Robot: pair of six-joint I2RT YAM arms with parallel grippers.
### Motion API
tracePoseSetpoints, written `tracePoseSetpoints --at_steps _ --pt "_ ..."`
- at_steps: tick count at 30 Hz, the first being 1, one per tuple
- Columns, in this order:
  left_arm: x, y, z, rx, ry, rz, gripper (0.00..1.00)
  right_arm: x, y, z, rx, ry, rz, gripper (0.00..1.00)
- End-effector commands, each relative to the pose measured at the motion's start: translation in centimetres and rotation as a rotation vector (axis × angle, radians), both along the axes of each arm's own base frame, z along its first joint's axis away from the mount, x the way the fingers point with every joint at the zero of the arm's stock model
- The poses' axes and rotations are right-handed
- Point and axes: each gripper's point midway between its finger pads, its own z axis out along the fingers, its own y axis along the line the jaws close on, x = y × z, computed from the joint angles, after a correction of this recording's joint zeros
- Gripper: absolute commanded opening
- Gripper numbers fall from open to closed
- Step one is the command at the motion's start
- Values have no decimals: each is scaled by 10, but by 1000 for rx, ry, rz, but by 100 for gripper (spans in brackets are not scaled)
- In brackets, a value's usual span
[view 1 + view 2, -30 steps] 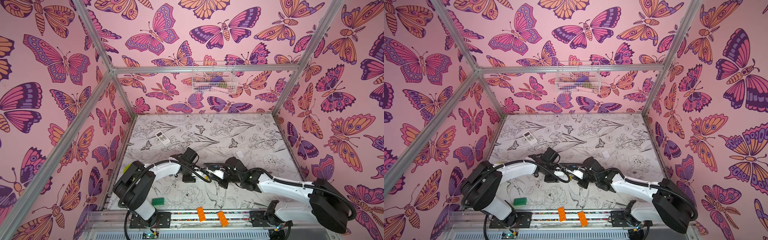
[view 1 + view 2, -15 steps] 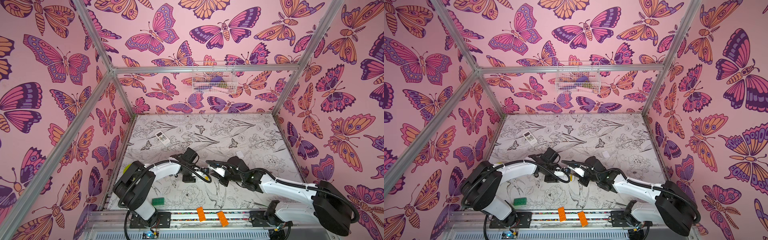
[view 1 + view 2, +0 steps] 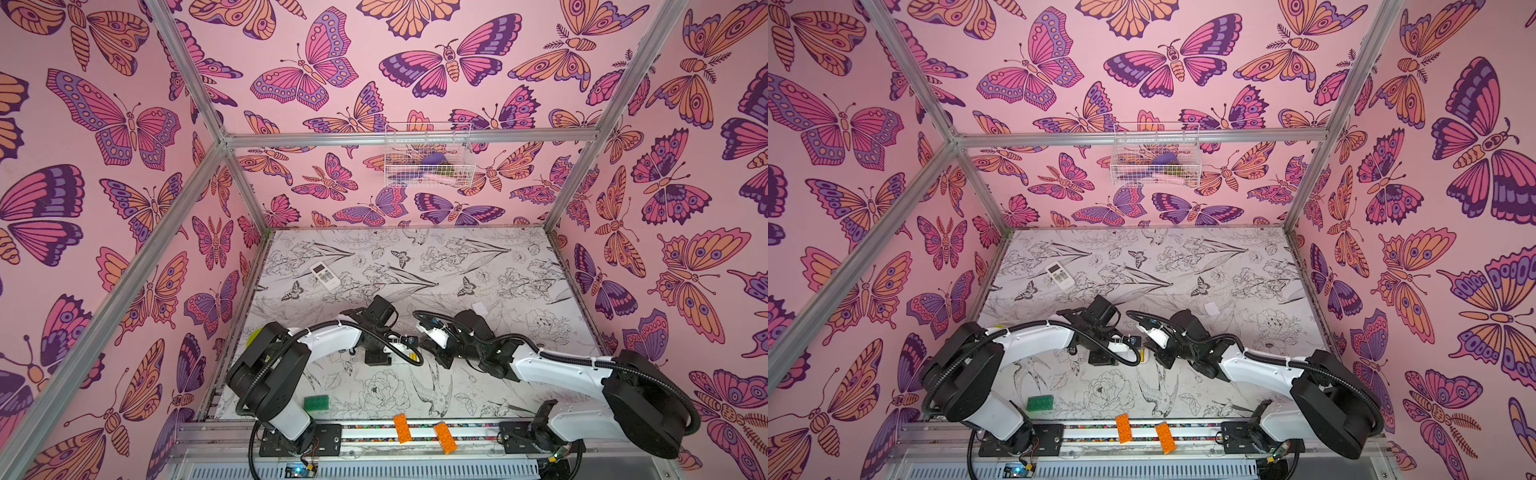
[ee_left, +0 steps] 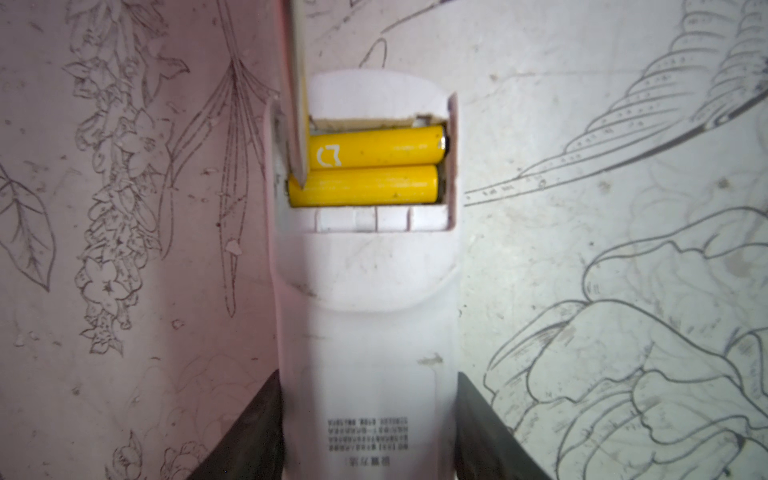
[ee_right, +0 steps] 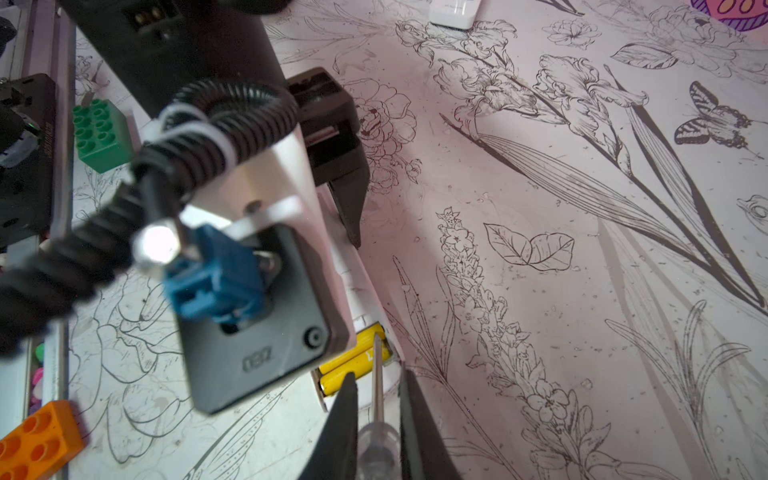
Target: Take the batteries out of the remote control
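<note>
Yellow batteries [image 4: 374,147]: two cells, side by side and touching, seated in the open compartment of the remote control [image 4: 365,332]; one cell carries a white mark
Remote control: white, lying back-up on the tabletop [image 3: 519,266], near the front middle between the two arms; compartment uncovered
Left claw [image 4: 366,376]: one finger against each long side of the remote control, pinching the body at the end away from the compartment
Screwdriver [image 5: 377,399]: thin metal shaft pointing into the compartment; flat tip set at one end of the two cells, beside the compartment's side wall; whether the tip bears on a cell cannot be told
Right claw [image 5: 378,374]: pressed together on the clear handle of the screwdriver
Second remote [image 3: 325,275]: white, face-up, far left of the tabletop, well apart from both arms
White cover [image 3: 479,308]: small flat rectangle on the tabletop, just behind the right arm
Green brick [image 3: 316,402]: front left of the tabletop, near the left arm's base
Orange bricks [image 3: 402,428]: two, on the front rail, near each other
</note>
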Motion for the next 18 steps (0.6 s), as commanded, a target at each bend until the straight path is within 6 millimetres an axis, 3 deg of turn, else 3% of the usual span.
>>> tracePoseSetpoints --at_steps 1,8,18 --pt "-25 15 -13 65 78 -23 43 4 7 8 28 1 9 0" --pt "-25 15 -13 67 80 -25 43 10 3 10 35 9 -18 0" --pt "-25 13 -12 60 84 -20 43 10 -1 -14 32 53 -88 0"
